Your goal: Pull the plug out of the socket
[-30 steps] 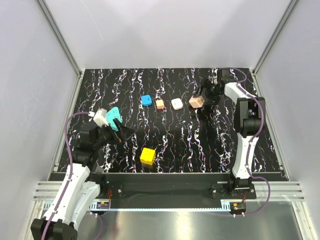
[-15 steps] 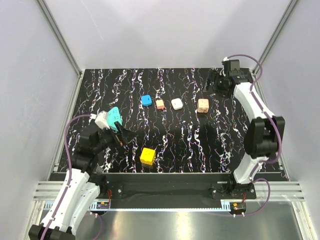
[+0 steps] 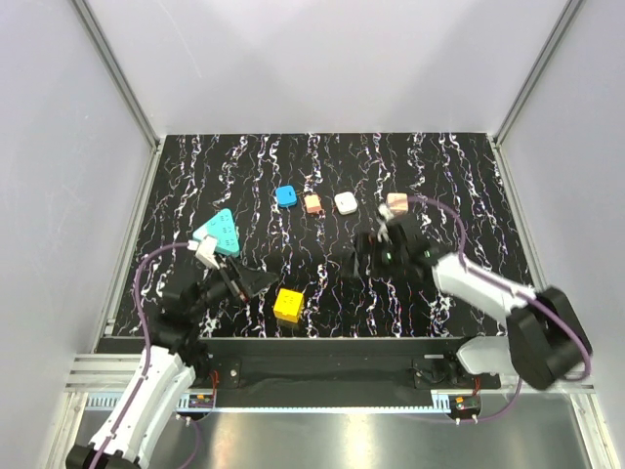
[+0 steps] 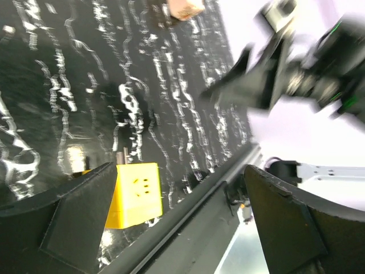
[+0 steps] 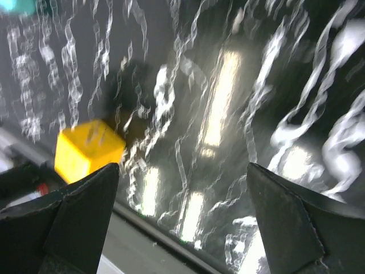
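Black marbled tabletop [image 3: 459, 176] fills the white-walled cell we look down on. Our left gripper [image 3: 250, 283] has its fingers spread wide and holds nothing, just left of the yellow cube [image 3: 288, 305]. Our right gripper [image 3: 355, 262] is equally spread and empty, over mid-table. We see the plug [image 3: 396, 201] at the right end of a far row, beside the white block [image 3: 345, 202]. It is well apart from the socket [image 3: 221, 234], which lies flat by our left wrist.

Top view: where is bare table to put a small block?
Bare: the far strip behind the blue block, white block and plug; also the middle, between white block and yellow cube. Crowded: near the socket, by the left end effector.
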`<state>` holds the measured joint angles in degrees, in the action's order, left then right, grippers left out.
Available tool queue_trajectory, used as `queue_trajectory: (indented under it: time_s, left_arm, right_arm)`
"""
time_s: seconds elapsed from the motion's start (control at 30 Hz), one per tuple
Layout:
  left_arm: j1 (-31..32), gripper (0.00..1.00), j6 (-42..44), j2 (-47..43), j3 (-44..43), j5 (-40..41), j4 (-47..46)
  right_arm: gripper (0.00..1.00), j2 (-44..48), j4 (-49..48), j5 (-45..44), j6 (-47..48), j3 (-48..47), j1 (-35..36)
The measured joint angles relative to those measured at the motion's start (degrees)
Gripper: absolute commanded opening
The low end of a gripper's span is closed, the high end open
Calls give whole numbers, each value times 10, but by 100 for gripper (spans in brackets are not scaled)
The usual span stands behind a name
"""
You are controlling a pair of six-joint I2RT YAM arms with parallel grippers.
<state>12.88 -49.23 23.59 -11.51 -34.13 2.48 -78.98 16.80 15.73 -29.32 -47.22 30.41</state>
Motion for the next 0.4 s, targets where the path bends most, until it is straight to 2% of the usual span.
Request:
queue_trajectory:
  time_s: [0.23,0.4]
  left_arm:
    - [3,99,-82,-89,83,-35,-123]
    - [4,99,-162,-163,91,-54,-223]
  right_arm:
    - [100,178,-194,41,-141,290,3]
    - [100,341,-277,59,-221,421,3]
